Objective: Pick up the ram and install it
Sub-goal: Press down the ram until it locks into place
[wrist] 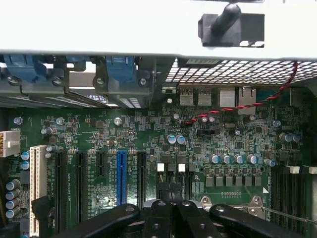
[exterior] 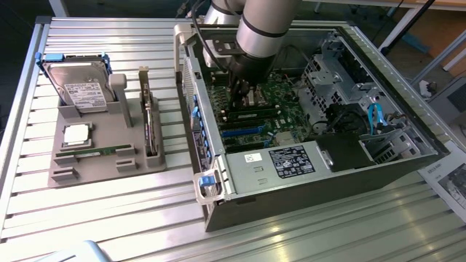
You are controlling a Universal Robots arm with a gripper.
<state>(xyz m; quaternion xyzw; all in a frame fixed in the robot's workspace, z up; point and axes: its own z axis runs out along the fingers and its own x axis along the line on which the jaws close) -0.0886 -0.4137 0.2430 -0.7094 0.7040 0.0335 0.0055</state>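
Ribbed aluminium tabletop [exterior: 109,218] carrying an opened computer case [exterior: 364,174] and a grey parts holder [exterior: 102,158].
The gripper [exterior: 244,95] reaches down inside the case over the motherboard [wrist: 148,139], fingers closed; whether they hold anything I cannot tell. A ram [exterior: 95,153] stick lies in the holder, behind the empty front slot.

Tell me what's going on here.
The arm reaches into the open PC case, its gripper shut just above the motherboard. I cannot tell whether it holds anything. A green ram stick lies in the grey tray at the exterior view's left, outside the case.
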